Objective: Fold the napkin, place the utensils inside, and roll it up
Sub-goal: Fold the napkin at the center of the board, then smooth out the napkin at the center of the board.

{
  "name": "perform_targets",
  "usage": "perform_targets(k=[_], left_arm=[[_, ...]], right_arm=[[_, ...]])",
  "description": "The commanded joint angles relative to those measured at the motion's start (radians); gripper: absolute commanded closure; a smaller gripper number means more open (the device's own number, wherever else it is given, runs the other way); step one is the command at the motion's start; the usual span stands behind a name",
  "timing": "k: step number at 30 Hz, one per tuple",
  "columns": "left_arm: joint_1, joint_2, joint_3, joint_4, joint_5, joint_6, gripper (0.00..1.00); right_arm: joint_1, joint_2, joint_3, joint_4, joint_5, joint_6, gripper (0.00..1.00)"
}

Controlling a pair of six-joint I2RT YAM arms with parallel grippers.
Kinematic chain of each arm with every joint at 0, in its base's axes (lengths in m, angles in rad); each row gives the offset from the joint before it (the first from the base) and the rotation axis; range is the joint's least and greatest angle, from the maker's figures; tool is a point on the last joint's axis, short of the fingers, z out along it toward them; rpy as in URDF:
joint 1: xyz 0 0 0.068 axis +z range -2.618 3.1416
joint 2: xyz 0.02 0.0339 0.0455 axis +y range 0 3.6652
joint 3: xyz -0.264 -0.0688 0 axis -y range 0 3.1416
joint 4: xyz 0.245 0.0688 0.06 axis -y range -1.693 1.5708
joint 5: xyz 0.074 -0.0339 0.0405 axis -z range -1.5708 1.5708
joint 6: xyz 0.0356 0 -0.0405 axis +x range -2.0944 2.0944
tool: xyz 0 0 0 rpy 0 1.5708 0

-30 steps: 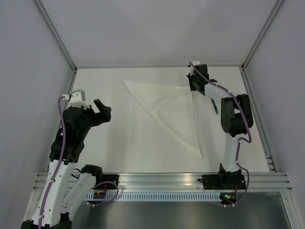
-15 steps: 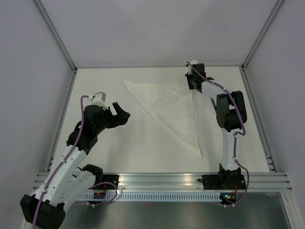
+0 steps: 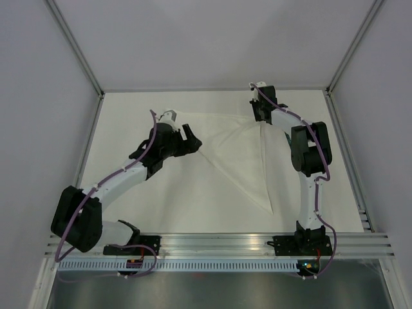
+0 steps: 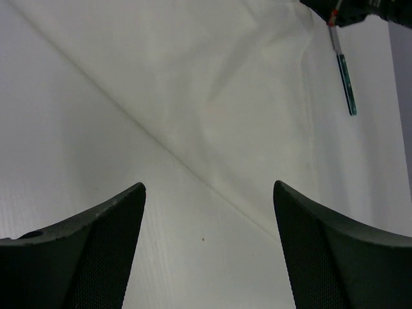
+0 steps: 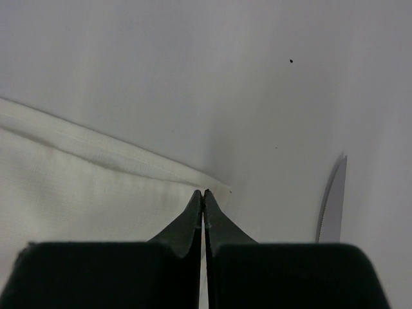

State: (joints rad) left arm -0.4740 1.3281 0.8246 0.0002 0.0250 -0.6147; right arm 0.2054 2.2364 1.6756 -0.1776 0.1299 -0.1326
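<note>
Left gripper (image 3: 191,138), spread, has swung in over the long folded edge of the napkin (image 3: 238,151); right gripper (image 3: 261,113), pressed together, perhaps pins its right corner.

Your left pincer (image 4: 207,185) is hovering with its two dark fingers (image 4: 96,251) spread wide, framing the diagonal edge of the napkin (image 4: 212,84). The white napkin is lying flat on the tabletop (image 4: 77,161). Near its right edge, but apart from it, the knife (image 4: 346,80) is resting with its teal handle toward you.
</note>
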Motion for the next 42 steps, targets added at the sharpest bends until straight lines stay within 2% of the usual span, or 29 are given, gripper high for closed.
perform_targets(k=[1, 7, 14, 18, 23, 27, 31, 42], left_arm=[[-0.124, 0.064, 0.062, 0.135, -0.006, -0.019, 0.17], [-0.302, 0.184, 0.096, 0.195, -0.089, -0.002, 0.29], [-0.520, 0.391, 0.194, 0.314, -0.100, -0.045, 0.31], [-0.586, 0.540, 0.280, 0.342, -0.073, -0.080, 0.37], [-0.655, 0.579, 0.303, 0.345, -0.069, -0.088, 0.36], [-0.721, 0.612, 0.401, 0.230, -0.137, -0.021, 0.30], [-0.791, 0.661, 0.487, 0.079, -0.262, 0.035, 0.28], [-0.896, 0.798, 0.725, -0.236, -0.546, 0.109, 0.36]], right_arm=[[-0.008, 0.026, 0.044, -0.028, 0.034, -0.016, 1.00], [-0.009, 0.025, 0.044, -0.037, 0.034, -0.018, 1.00], [-0.012, 0.031, 0.049, -0.046, 0.025, -0.018, 1.00], [-0.012, 0.035, 0.052, -0.051, 0.024, -0.018, 0.99], [-0.014, 0.043, 0.055, -0.056, 0.025, -0.018, 1.00], [-0.014, 0.051, 0.064, -0.060, 0.022, -0.019, 1.00], [-0.015, 0.057, 0.070, -0.066, 0.024, -0.019, 1.00], [-0.017, 0.068, 0.090, -0.083, 0.016, -0.012, 1.00]])
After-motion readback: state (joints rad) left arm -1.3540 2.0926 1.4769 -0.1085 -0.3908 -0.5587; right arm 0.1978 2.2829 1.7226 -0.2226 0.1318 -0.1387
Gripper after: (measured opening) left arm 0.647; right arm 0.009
